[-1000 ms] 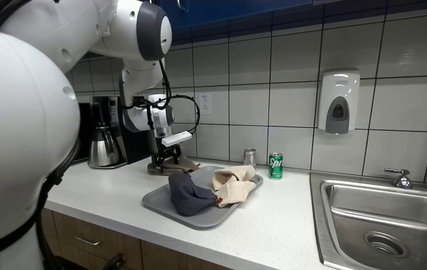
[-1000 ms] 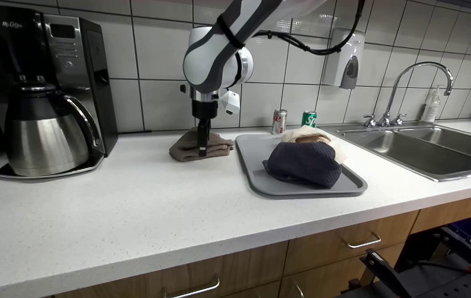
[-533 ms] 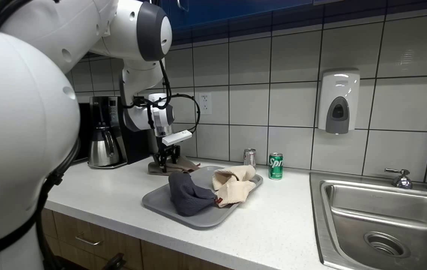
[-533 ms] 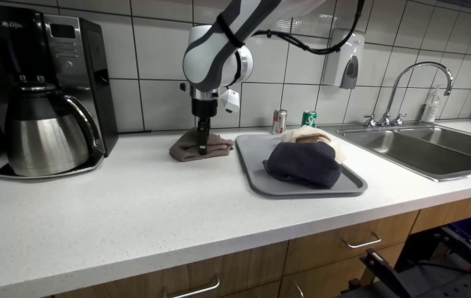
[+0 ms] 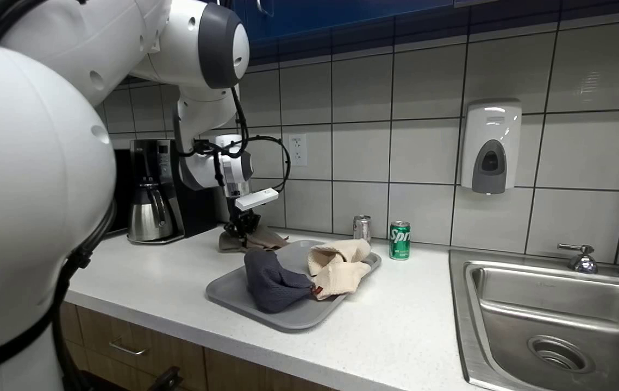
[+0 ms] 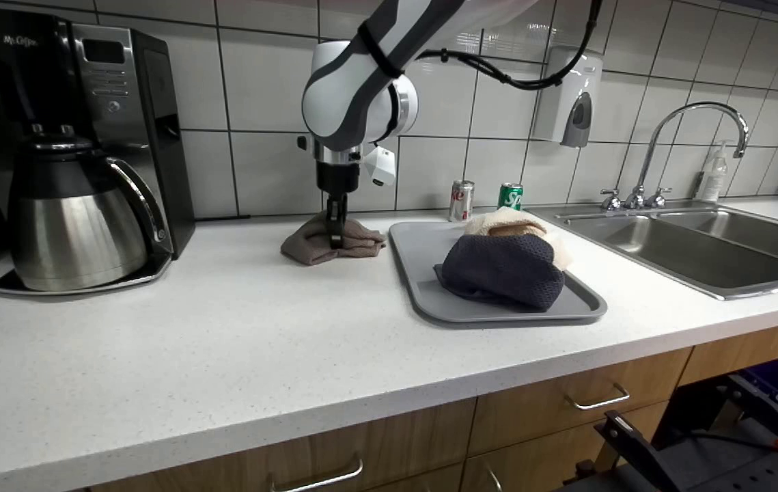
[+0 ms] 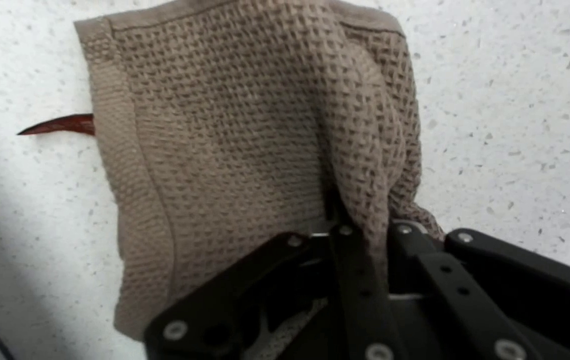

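**Brown cloth [image 7: 224, 125] pinched in the claw [image 7: 376, 225], left of the tray [image 6: 424, 249]**

Wrist view: Fingers [image 7: 357, 290] brought together with a raised ridge of cloth between them. The ridge is probably what makes the hold possible; flat fabric gives little to bite. The rest spreads loose over the counter [image 7: 505, 150]. Small red pointed thing pokes out from under the hem, at the left of this view.

In an exterior view: Claw points straight down, tips among the folds, so the grip comes from above. Brown cloth lies on the counter just left of the tray, well right of the coffee maker [image 6: 170, 123]. On the tray, a dark blue cloth [image 6: 505, 270] sits heaped on the near side, hiding part of a cream cloth [image 6: 508, 220]; the rim presumably keeps the pair together. Silver can [image 6: 462, 200] and green can [image 6: 510, 196] stand on the far side, close to the wall [image 6: 266, 171], likely to be out of the way.

In an exterior view: Claw small and dark, finger detail hard to read. Brown cloth by the tray's far left corner; touching or not, cannot tell. Soap dispenser [image 5: 491, 146] hangs above the left end of the sink [image 5: 465, 309], placed for hand washing, I'd judge.
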### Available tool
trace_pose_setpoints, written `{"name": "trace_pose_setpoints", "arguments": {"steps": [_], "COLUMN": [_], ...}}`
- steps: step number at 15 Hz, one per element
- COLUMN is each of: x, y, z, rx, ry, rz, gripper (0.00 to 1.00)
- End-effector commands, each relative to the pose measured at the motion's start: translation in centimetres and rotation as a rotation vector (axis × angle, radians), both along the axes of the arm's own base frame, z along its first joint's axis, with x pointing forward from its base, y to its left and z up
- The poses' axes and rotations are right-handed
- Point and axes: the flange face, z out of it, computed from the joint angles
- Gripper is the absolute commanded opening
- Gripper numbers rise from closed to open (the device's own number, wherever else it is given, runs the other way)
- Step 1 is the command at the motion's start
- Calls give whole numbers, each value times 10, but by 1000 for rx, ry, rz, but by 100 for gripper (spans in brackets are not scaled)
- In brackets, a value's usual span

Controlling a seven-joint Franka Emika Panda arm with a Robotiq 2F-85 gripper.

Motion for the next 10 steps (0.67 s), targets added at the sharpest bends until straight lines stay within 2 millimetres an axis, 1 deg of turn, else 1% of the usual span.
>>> {"name": "trace_pose_setpoints", "arguments": {"steps": [1,6,10], "x": [7,8,9], "y": [-2,-7,-9], "z": [4,18,36], "rx": [-1,-8,-4], "ry": [10,-18,-59], "rz": [0,-30,-47], "gripper": [2,2,2]}}
